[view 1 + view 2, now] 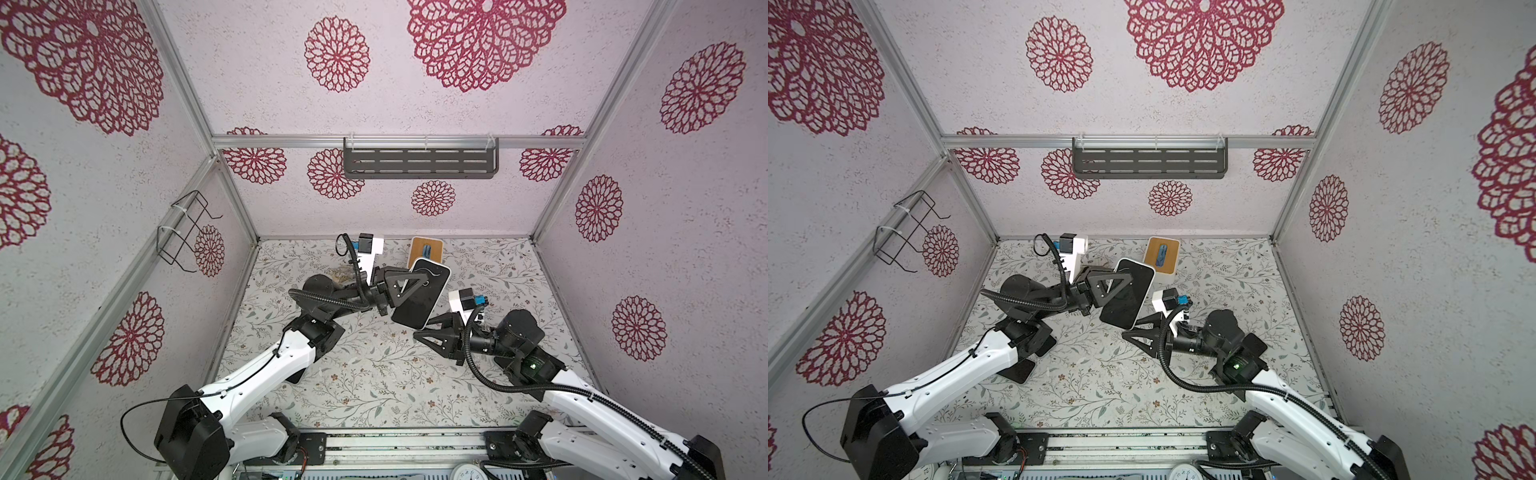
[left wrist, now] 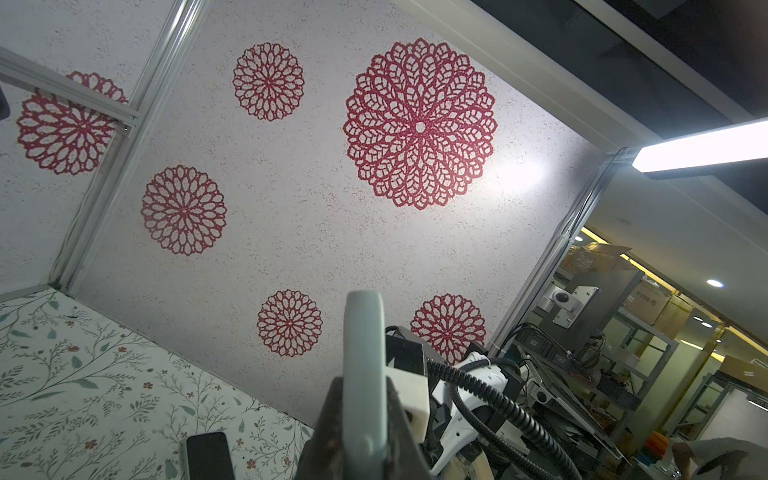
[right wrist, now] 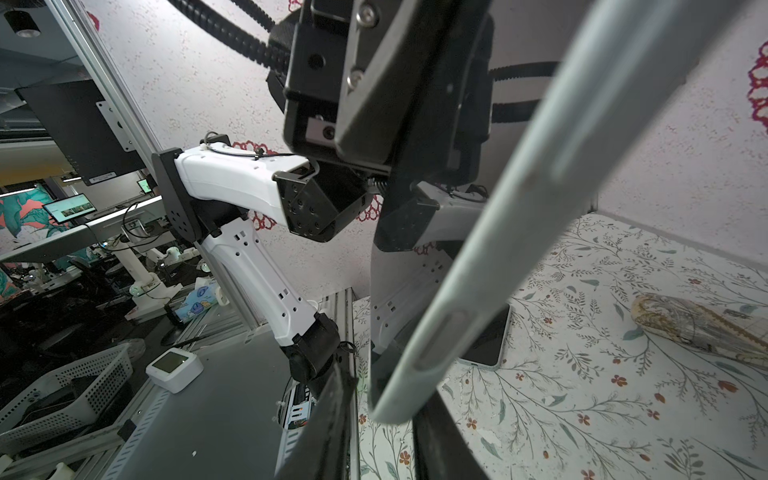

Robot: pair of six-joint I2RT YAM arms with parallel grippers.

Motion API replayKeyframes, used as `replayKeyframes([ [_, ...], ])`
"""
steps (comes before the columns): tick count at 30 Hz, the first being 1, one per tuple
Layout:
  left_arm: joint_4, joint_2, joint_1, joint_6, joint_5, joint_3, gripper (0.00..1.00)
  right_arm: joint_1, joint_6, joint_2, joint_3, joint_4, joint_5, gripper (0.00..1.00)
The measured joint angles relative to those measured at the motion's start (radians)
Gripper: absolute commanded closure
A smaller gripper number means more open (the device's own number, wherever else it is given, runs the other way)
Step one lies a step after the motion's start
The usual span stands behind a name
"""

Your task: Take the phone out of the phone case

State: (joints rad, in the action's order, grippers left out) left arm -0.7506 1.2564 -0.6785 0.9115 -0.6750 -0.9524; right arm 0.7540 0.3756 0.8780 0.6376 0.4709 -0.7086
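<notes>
The phone (image 1: 419, 293), black screen up, sits inside a pale grey-green phone case (image 3: 519, 232) and hangs tilted above the table in both top views. My left gripper (image 1: 409, 286) is shut on the case's long side, and the case's edge (image 2: 363, 353) stands between its fingers (image 2: 328, 415). My right gripper (image 1: 420, 328) is open and straddles the case's lower corner (image 3: 395, 407). One finger (image 3: 432, 436) lies against the case. The other finger (image 3: 328, 415) stands a little apart from it.
A second phone (image 3: 486, 340) lies flat on the floral table (image 1: 374, 374) under the left arm. A wood-topped box (image 1: 426, 251) stands at the back, with a patterned wrapper (image 3: 685, 324) near it. A dark shelf (image 1: 419, 162) hangs on the back wall and a wire rack (image 1: 187, 232) on the left wall.
</notes>
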Motion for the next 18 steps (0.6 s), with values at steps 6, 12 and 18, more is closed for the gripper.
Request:
replayKeyframes([
  [6, -0.002, 0.005, -0.003, 0.002, 0.002, 0.000, 1.00, 0.000, -0.007, 0.000, 0.000, -0.002, 0.008, 0.78],
  [12, -0.024, 0.012, -0.010, 0.002, -0.015, 0.000, 1.00, 0.000, 0.000, 0.000, 0.000, -0.016, 0.013, 1.00],
  [18, -0.072, 0.028, -0.012, 0.040, -0.016, 0.003, 1.00, 0.000, -0.050, -0.010, 0.006, -0.026, 0.016, 1.00],
])
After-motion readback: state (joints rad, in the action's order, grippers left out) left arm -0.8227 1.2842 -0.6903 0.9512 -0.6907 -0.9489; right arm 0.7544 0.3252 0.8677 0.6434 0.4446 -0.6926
